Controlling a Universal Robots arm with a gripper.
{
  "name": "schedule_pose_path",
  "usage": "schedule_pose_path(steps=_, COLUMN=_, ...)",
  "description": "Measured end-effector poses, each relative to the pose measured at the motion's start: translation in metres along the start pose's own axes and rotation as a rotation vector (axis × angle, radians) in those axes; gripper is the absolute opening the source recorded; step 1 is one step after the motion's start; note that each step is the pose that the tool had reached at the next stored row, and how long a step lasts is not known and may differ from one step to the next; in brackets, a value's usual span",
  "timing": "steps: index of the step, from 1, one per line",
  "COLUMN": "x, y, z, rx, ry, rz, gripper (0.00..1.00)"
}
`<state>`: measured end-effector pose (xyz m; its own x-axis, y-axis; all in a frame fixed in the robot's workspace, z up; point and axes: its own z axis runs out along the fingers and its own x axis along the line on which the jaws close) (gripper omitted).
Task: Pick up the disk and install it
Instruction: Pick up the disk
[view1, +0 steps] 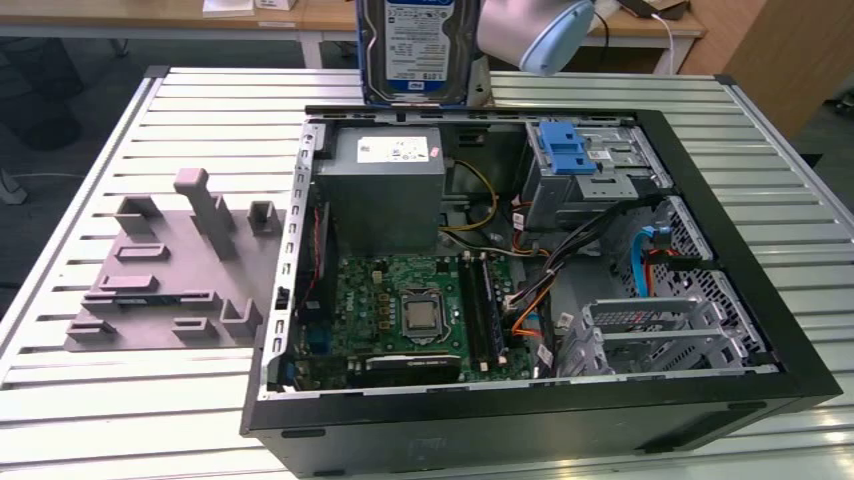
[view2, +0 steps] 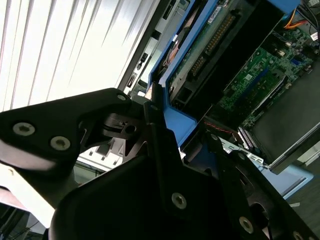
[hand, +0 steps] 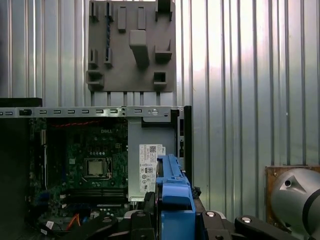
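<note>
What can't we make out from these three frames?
- Exterior view: the disk is cut off by the top edge; the grip on it is out of frame.
- First wrist view: the disk is edge-on, its label hidden; the gripper is cut by the frame edge.
- Exterior view: the upper drive bay interior is hidden beneath its blue latch; a free slot there cannot be confirmed.
</note>
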<state>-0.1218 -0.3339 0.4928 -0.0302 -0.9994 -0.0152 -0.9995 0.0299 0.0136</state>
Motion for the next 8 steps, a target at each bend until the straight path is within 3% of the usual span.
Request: schedule_pose_path(steps=8, x=0.0051, y=-0.0007, z=0.0, rx=0.0001, ry=-0.0002, rz=0.001, gripper=0.36)
